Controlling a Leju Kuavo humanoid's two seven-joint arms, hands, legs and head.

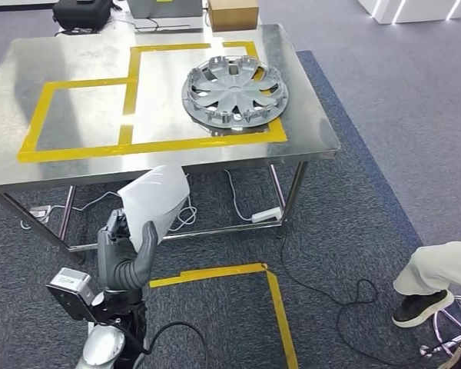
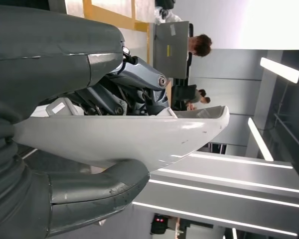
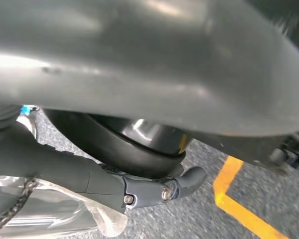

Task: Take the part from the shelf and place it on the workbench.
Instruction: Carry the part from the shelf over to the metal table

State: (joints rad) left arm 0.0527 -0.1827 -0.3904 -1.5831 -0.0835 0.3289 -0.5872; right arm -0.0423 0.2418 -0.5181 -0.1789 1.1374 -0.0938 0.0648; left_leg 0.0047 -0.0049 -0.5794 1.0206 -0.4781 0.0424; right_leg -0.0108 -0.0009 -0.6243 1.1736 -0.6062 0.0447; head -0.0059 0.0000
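My left hand [image 1: 124, 257] grips a white curved plastic part [image 1: 153, 201] and holds it up in front of the steel workbench [image 1: 89, 165], below its near edge. Up close, the white part [image 2: 140, 137] lies between the grey thumb [image 2: 84, 194] and the darker fingers [image 2: 140, 79]. A silver wheel cover [image 1: 233, 91] lies on the bench's right side, inside yellow tape outlines. My right hand [image 3: 102, 174] hangs low over the grey carpet, its dark fingers [image 3: 148, 189] stretched out; its grip cannot be made out.
A person's leg and black shoe [image 1: 425, 304] sit at the right beside a stool base [image 1: 449, 338]. Cables and a power strip [image 1: 266, 215] lie under the bench. Yellow tape [image 1: 274, 307] marks the carpet. A cardboard box [image 1: 233, 14] and black bag [image 1: 82, 12] stand behind the bench.
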